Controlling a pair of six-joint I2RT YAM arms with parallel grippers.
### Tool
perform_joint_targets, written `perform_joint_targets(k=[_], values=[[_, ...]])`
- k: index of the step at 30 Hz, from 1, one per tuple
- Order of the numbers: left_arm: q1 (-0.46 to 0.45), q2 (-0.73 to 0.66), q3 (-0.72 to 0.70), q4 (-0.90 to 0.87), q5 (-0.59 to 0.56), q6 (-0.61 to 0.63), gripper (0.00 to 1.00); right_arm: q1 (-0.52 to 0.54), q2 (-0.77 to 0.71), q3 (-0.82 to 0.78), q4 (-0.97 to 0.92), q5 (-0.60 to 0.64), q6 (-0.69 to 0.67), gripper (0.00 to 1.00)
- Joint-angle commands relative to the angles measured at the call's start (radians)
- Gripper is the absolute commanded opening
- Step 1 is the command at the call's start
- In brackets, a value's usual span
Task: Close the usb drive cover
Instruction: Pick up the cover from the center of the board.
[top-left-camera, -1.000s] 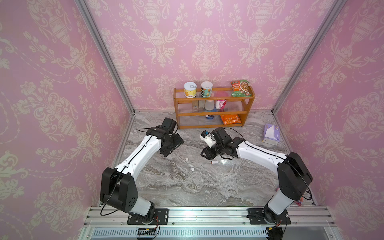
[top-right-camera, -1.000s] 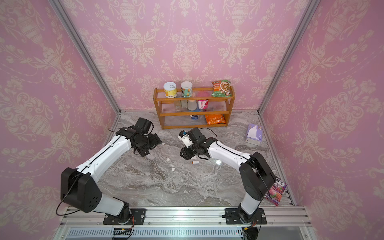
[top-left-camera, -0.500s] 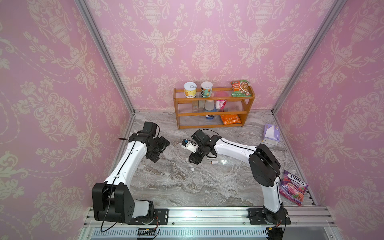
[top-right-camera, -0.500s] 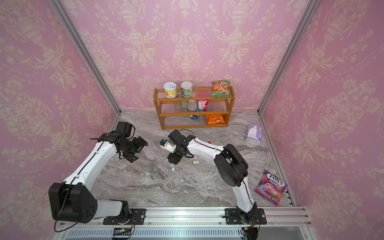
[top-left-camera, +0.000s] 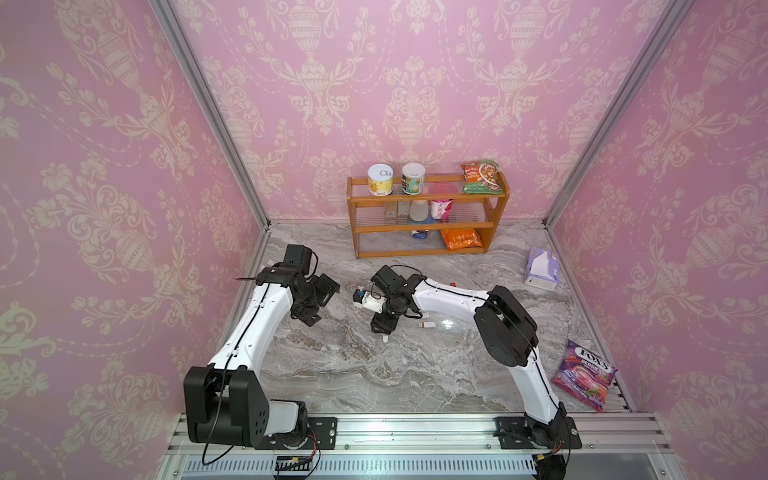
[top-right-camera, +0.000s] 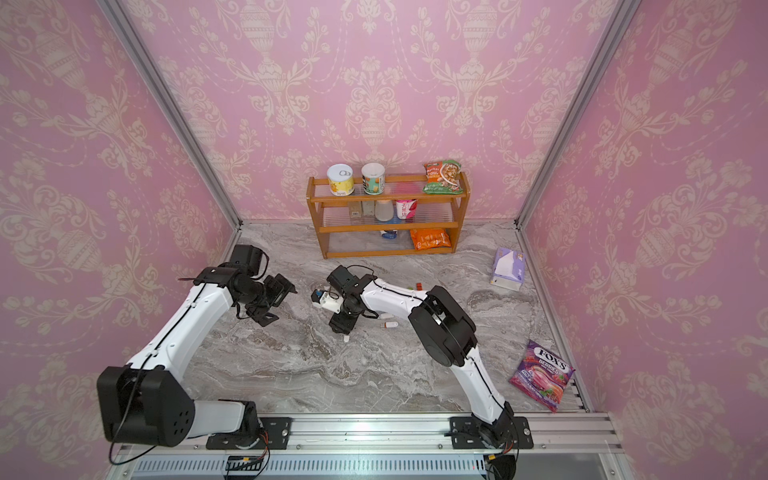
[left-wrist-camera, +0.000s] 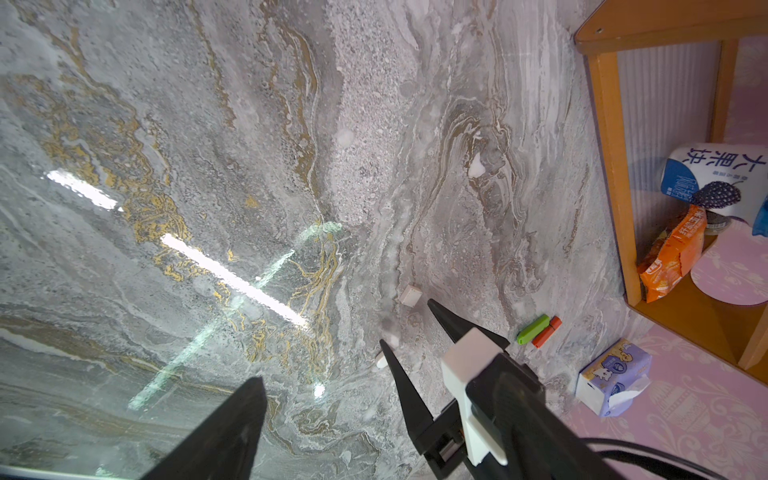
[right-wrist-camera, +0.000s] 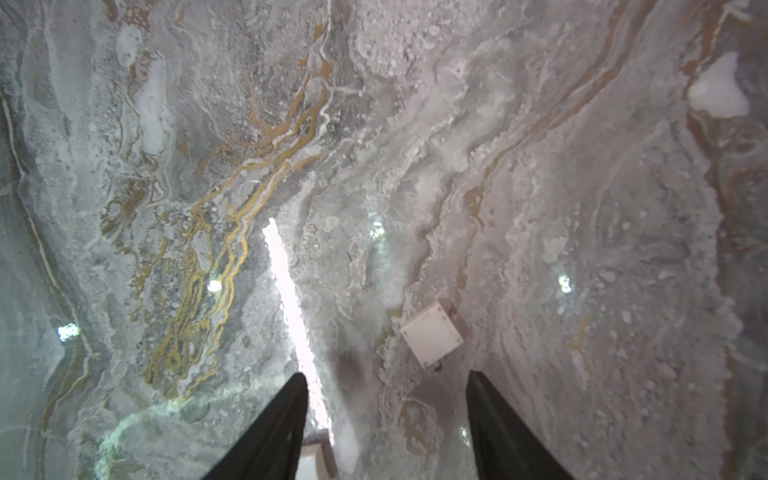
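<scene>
Right gripper (right-wrist-camera: 386, 376) low over the marble table (top-left-camera: 374, 382), jaws spread, empty; white usb drive cover (right-wrist-camera: 432, 334) lies just beyond its fingertips; usb drive (top-left-camera: 427, 324) nearby, apart; left gripper (top-left-camera: 323, 302) spread, empty.

High paired overviews; wrist views close over tabletop (right-wrist-camera: 582, 166)

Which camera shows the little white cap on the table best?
The right wrist view: the white cap lies large and sharp. The left wrist view shows it smaller; in both top views it is a speck.
</scene>
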Motion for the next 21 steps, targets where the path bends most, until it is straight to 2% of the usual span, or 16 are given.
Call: perform_joint_targets(k=[1,9,16,21], values=[[0.017,-0.042,-0.021,-0.037,0.005,0.028,0.89,0.002,0.03,0.049,-0.021,-0.01,-0.032,0.63],[0.049,-0.057,-0.045,-0.039,0.014,0.038,0.89,0.001,0.103,0.148,-0.079,-0.013,-0.05,0.64],[0.058,-0.04,-0.051,-0.021,0.036,0.044,0.89,0.002,0.102,0.135,-0.108,-0.035,-0.067,0.64],[0.061,-0.043,-0.049,-0.024,0.043,0.049,0.89,0.002,0.093,0.13,-0.126,-0.04,-0.066,0.6]])
